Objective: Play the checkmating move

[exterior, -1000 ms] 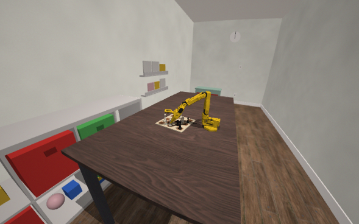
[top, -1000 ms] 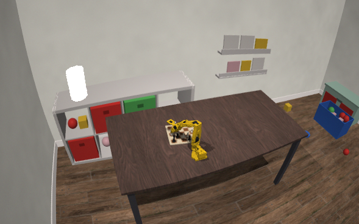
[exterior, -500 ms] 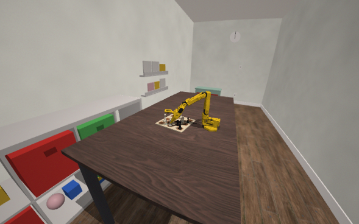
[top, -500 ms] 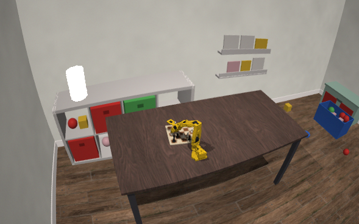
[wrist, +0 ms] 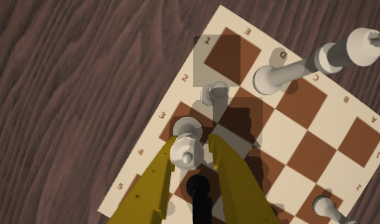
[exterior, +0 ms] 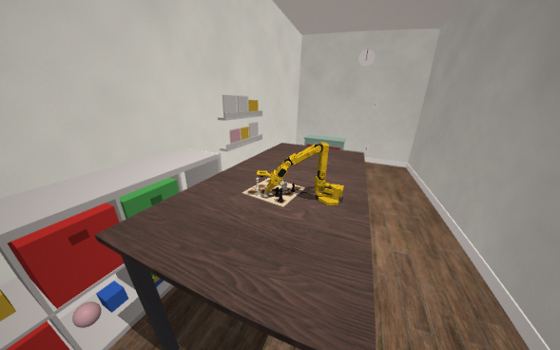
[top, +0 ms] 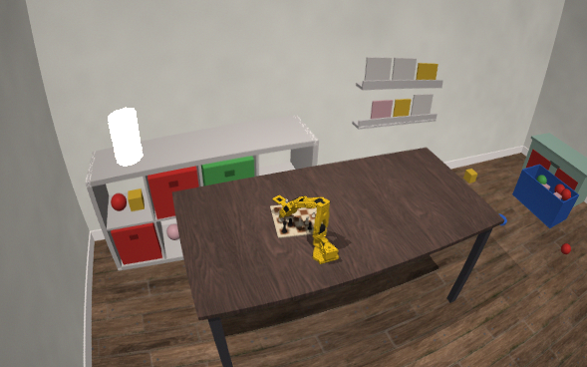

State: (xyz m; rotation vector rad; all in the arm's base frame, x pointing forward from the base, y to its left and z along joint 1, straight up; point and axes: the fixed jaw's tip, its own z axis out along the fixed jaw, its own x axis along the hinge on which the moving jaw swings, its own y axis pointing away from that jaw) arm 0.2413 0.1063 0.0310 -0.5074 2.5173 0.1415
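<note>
Wrist view: my gripper [wrist: 193, 146] hangs over the chessboard [wrist: 311, 125] at the bottom centre of the frame, pointing at the board's left edge, near the numerals 3 and 4. Jaws are only slightly apart. A white bishop [wrist: 185, 151] stands upright between my fingers. A sliver of gap shows on its right side, so I have no clamp on it. I cannot tell its exact square.

A white pawn [wrist: 186, 127] sits just above it in frame. Another small white piece is at lower right. A black piece [wrist: 198, 189] sits just below, between the finger bases. A tall white piece [wrist: 271, 77] is at upper right.

Top view: my arm [top: 322, 209] reaches left across the board on the dark wooden table [top: 391, 199].
</note>
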